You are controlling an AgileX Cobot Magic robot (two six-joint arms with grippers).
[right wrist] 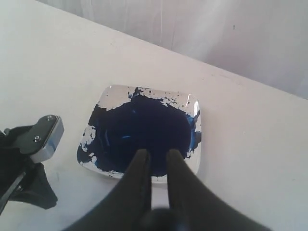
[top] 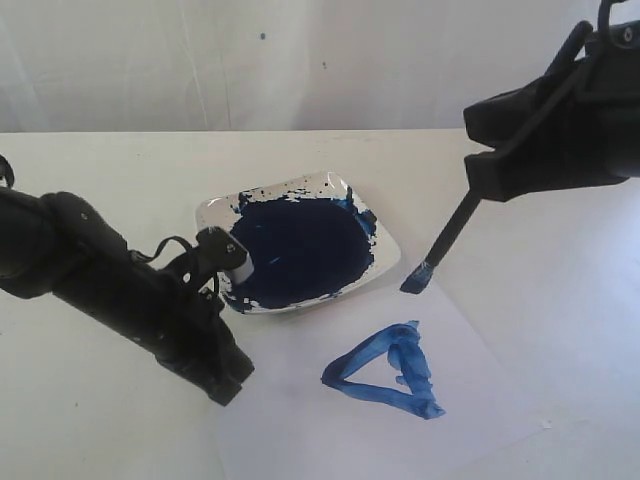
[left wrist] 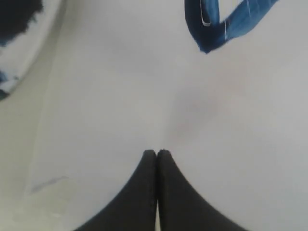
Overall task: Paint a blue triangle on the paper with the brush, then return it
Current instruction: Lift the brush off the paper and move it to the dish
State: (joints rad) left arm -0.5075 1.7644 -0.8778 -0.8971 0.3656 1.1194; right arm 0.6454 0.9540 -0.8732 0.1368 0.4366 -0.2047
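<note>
Right gripper (top: 487, 168): jaws clamped on the brush (top: 455, 228) mid-handle, with the contact itself hidden behind the gripper body. The brush is tilted, its blue tip at 3 o'clock of the dish (top: 386, 262) and 12 o'clock of the blue triangle (top: 412, 368); cannot tell whether the tip touches. The triangle lies on the paper (top: 480, 380), at 5 o'clock of the dish, and is cut off in the left wrist view. Left gripper (left wrist: 157, 154): jaws together, low over the paper. The paper's edges are faint against the table (top: 100, 160).

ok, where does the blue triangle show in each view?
Exterior: blue triangle on the paper, lower centre-right, in front of the paint dish.
Left wrist: one corner only, at the picture's upper edge; paint dish rim in the upper-left corner.
Right wrist: not in it; paint dish mid-picture.
Shared landmark: the paint dish.
</note>
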